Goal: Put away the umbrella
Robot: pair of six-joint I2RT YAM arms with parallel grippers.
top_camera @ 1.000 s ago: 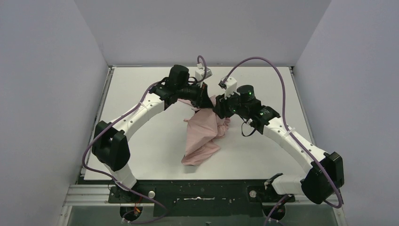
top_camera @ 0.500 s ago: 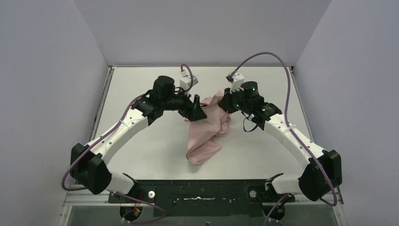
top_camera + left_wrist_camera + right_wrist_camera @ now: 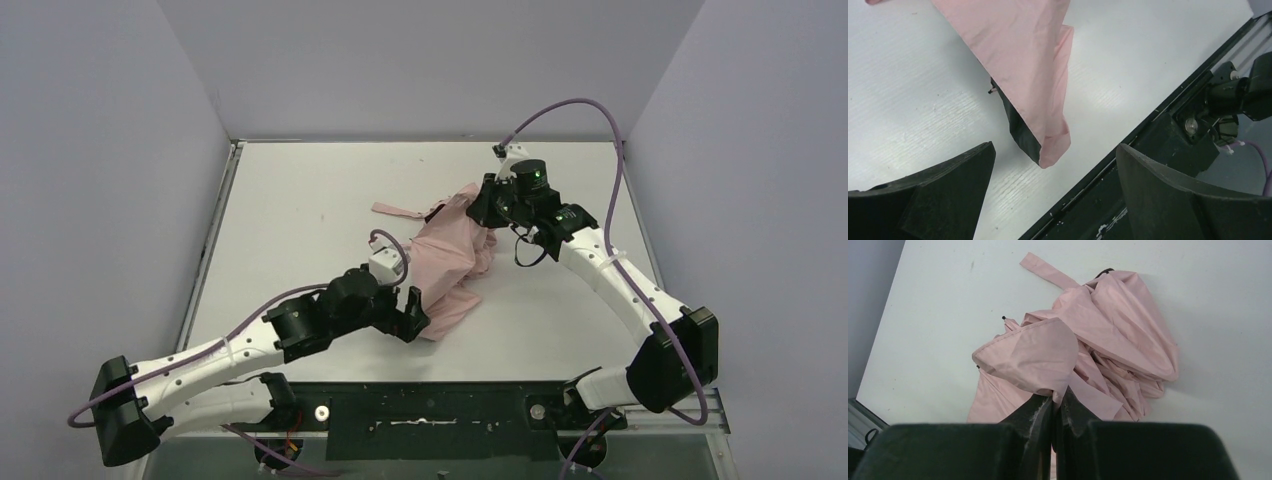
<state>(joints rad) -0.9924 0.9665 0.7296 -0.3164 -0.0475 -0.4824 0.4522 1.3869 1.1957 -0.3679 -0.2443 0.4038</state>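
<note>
The umbrella [image 3: 450,255] is a crumpled heap of pale pink fabric in the middle of the white table, and its pink strap [image 3: 395,210] trails out to the far left. My right gripper [image 3: 482,205] is shut on a fold of fabric at the heap's far end; in the right wrist view that fold [image 3: 1048,355] bunches up between the closed fingers of the gripper [image 3: 1057,397]. My left gripper [image 3: 415,315] stands open just short of the umbrella's near tip [image 3: 1053,147]. Nothing is between its fingers [image 3: 948,185]. The handle is hidden.
The table's black near-edge rail [image 3: 1128,140] runs close under my left gripper, with an arm base [image 3: 1233,95] beyond it. Grey walls close in the table [image 3: 290,210] on the left, right and far sides.
My left gripper has let go of the umbrella's far end, opened, and swung back to its near tip. My right gripper has shut on the fabric and pulled slightly towards the far side.
</note>
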